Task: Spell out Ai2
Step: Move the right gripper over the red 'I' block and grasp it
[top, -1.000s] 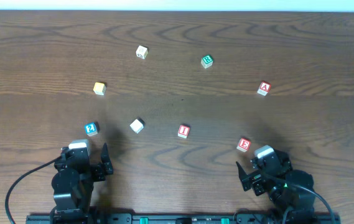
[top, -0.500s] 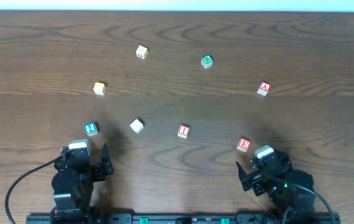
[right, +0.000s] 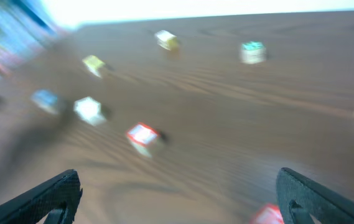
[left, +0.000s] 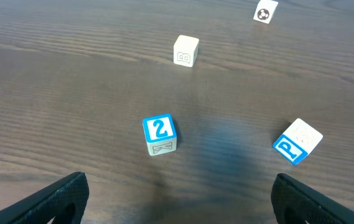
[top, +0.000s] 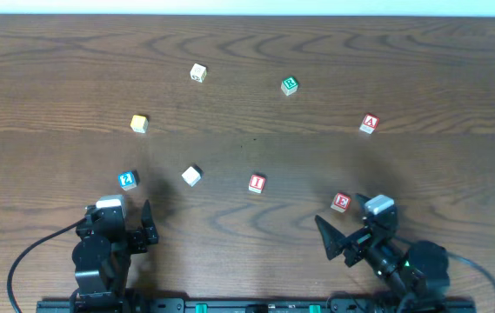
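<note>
My left gripper (left: pixel 177 205) and right gripper (top: pixel 351 228) are both spread wide and empty. Nothing is lined up yet. The "2" cube (left: pixel 159 132) sits just ahead of my left fingers, the "I" cube (top: pixel 257 183) is mid-table, and the "A" cube (top: pixel 369 123) lies farther back on the right. The "E" cube (top: pixel 341 203) lies just beside my right gripper, so I should steer past it without clipping it. My right wrist view is blurred, so I would let it steady before committing. On the left, I would centre the "2", square my fingers to its flat sides and descend straight, clear of the "P" cube (left: pixel 296 142).
</note>
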Robot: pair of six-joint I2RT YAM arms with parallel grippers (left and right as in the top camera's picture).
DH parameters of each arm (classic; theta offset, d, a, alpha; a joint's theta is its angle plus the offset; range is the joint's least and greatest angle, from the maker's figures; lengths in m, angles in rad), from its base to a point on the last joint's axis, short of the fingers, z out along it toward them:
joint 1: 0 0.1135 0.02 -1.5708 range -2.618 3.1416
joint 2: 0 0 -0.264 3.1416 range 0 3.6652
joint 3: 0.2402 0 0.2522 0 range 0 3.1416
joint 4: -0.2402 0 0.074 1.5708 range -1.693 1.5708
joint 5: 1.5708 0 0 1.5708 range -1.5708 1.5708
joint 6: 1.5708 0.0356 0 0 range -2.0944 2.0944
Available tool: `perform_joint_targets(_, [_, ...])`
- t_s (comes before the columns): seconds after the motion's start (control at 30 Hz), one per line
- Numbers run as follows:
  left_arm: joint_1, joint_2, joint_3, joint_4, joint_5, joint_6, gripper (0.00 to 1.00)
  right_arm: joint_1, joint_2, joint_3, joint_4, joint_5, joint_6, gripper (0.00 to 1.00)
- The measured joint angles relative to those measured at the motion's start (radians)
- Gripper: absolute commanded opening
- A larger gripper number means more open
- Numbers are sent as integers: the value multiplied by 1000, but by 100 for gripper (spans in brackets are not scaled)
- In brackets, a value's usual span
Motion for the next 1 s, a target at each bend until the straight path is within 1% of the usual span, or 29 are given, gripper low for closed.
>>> perform_joint_targets(0.07, [0,0,0,0,0,0,95,0,0,0,21,-74,187,99])
perform_joint_targets(0.17, [0,0,0,0,0,0,95,0,0,0,26,-130,432,99])
perform_joint_targets(0.23, [0,0,0,0,0,0,95,0,0,-5,84,-156,590,99])
perform_joint_targets(0.27, [0,0,0,0,0,0,95,0,0,-6,115,-162,622,99])
perform_joint_targets(0.33, [0,0,0,0,0,0,95,0,2,-10,260,-193,689,99])
perform_joint_targets(0.4, [0,0,0,0,0,0,95,0,21,-11,329,-210,710,99])
perform_joint_targets(0.47, [0,0,0,0,0,0,95,0,77,-5,380,-229,718,99])
perform_joint_targets(0.6, [0,0,0,0,0,0,95,0,306,42,389,-268,688,99])
perform_joint_targets(0.67, [0,0,0,0,0,0,95,4,463,118,385,-284,644,99])
perform_joint_targets(0.73, [0,0,0,0,0,0,95,37,595,212,360,-289,586,99])
perform_joint_targets(0.83, [0,0,0,0,0,0,95,111,764,346,279,-264,512,99])
perform_joint_targets(0.9, [0,0,0,0,-1,0,95,177,869,429,206,-216,473,99])
perform_joint_targets(0.97, [0,0,0,1,-3,0,95,276,975,520,105,-118,439,99])
perform_joint_targets(1.0, [0,0,0,0,-3,0,95,305,1006,543,85,-91,432,99])
